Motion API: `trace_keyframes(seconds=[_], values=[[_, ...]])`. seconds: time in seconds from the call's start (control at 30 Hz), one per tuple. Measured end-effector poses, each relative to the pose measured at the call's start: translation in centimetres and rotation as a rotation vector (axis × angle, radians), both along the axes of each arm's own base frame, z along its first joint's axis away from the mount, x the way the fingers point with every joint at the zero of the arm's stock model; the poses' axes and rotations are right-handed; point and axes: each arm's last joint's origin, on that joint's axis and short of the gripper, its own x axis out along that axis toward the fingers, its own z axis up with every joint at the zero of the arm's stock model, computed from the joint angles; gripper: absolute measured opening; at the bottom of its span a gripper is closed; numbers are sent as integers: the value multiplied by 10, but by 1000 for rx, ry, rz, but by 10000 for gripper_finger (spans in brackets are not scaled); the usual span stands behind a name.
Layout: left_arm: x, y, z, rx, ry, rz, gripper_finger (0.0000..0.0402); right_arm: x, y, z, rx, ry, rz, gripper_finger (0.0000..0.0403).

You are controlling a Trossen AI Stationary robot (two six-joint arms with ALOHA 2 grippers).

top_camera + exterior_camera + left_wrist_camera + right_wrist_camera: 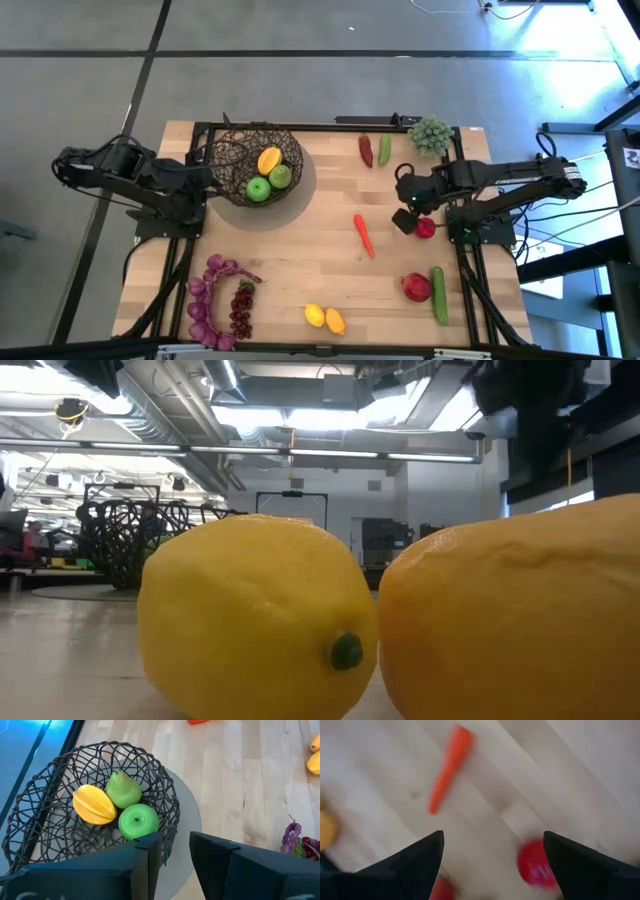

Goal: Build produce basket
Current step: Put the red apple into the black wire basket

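The dark wire-mesh basket [255,165] stands on a grey round mat at the table's far left and holds a yellow fruit [94,804], a green pear-like fruit [122,789] and a green apple [138,820]. My left gripper [175,865] hovers at the basket's left rim [207,180], open by a narrow gap with nothing in it. My right gripper [492,865] hangs open and wide over the table's right side [405,217], pointing down. A small red round fruit [536,865] lies on the wood below it, by one finger. The orange carrot [449,767] lies farther off.
A red pepper [366,150], a green pepper [384,150] and a pale-green bushy clump [430,135] lie at the far right. Pomegranate [417,287] and cucumber [439,295] lie near right, two lemons [324,318] at the near edge, purple grapes [222,300] near left.
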Motion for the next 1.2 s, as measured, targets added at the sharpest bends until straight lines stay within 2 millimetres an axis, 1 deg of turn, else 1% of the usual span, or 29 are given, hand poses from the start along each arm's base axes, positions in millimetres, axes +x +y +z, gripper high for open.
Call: trace_keyframes(seconds=[0.1, 0.17, 0.37, 0.47, 0.57, 0.67, 0.87, 0.93, 1.07, 1.2], values=[[0, 0, 0, 0, 0, 0, 92, -5, -2, -7, 25, 128, -136, 335], [0, 0, 0, 0, 0, 0, 92, -5, -3, -9, 32, 170, -194, 335], [0, 0, 0, 0, 0, 0, 92, -1, -3, -14, 36, 209, -205, 335], [0, 0, 0, 0, 0, 0, 92, -2, -3, -15, 85, 237, -184, 335], [0, 0, 0, 0, 0, 0, 92, -2, -3, -19, 94, 239, -140, 335], [0, 0, 0, 0, -1, 0, 92, -4, -2, -26, 110, 265, -79, 335], [0, 0, 0, 1, -1, 0, 92, -8, 2, -51, 214, 271, 163, 335], [0, 0, 0, 13, -1, 1, 92, -9, 2, -56, 232, 262, 222, 335], [1, 1, 2, 25, -25, 26, 92, -11, 2, -60, 197, 268, 295, 335], [4, 0, 5, 15, -66, 28, 92, -13, 1, -65, 185, 290, 297, 335]])
